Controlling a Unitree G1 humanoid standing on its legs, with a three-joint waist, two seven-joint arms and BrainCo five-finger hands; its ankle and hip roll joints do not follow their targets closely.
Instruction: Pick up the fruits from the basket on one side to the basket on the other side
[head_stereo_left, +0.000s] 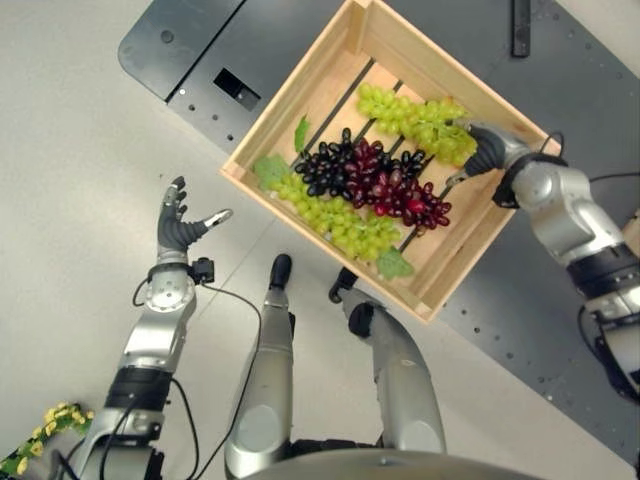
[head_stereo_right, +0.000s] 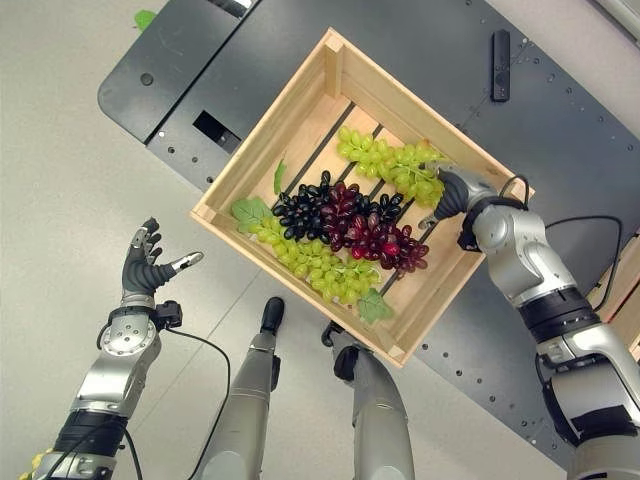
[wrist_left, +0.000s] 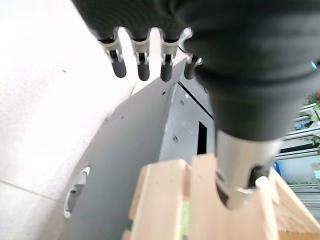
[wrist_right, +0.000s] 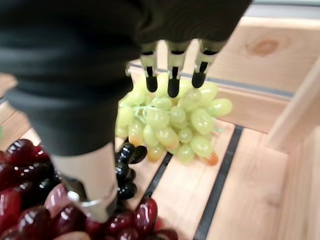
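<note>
On a pale floor (head_stereo_left: 70, 120) crossed by thin seams, a sprig of small yellow flowers (head_stereo_left: 45, 425) lies nearest the camera, by the left arm. Just beyond it the left hand (head_stereo_left: 178, 222) hangs over the bare floor well short of the crate, its fingers spread and relaxed and holding nothing.

A dark grey metal plate (head_stereo_right: 560, 140), drilled with rows of small holes and cut by one rectangular slot (head_stereo_left: 236, 89), forms the top of a raised table and carries a light wooden crate (head_stereo_right: 262, 150) set cornerwise to the camera. The crate's slatted bottom shows dark gaps between its boards. Inside, a long bunch of green grapes (head_stereo_left: 335, 218) with a green leaf at each end lies along the nearer wall, touching a cluster of black grapes (head_stereo_left: 325, 168) and a bunch of red grapes (head_stereo_left: 395, 188) in the middle.

Further in, a second bunch of green grapes (wrist_right: 175, 117) rests near the far wall. The right hand (head_stereo_right: 452, 197) reaches into the crate at that bunch; seen from the wrist, its fingers (wrist_right: 173, 75) point nearly straight down with the dark tips at the top of the grapes and the thumb (wrist_right: 92, 192) apart over the red bunch, not closed on anything. A short black bar (head_stereo_right: 501, 62) lies on the plate beyond the crate.
</note>
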